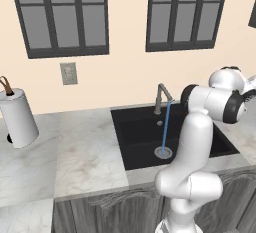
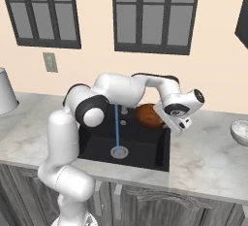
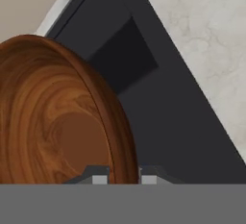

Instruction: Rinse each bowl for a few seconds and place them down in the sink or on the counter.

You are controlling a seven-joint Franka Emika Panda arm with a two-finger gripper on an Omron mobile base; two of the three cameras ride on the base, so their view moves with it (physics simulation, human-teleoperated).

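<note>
Peach wall [image 1: 125, 77], two dark-framed windows [image 1: 60, 14] with grey panes. Grey wall socket [image 1: 68, 73] below the left window. Grey wood-grain cabinets [image 2: 203, 210] along the bottom. Even, flat light.

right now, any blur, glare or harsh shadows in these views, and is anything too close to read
Left base view: flat even light, no glare, soft low-detail render. Right base view: the same, the bowl readable at the sink rim. Hand view: bowl very close and cropped by the frame, wood grain still sharp; end effector pinches its rim.

Kitchen: black sink [image 1: 140, 142] with running tap [image 1: 161, 96], marble counter [image 1: 85, 152].
</note>
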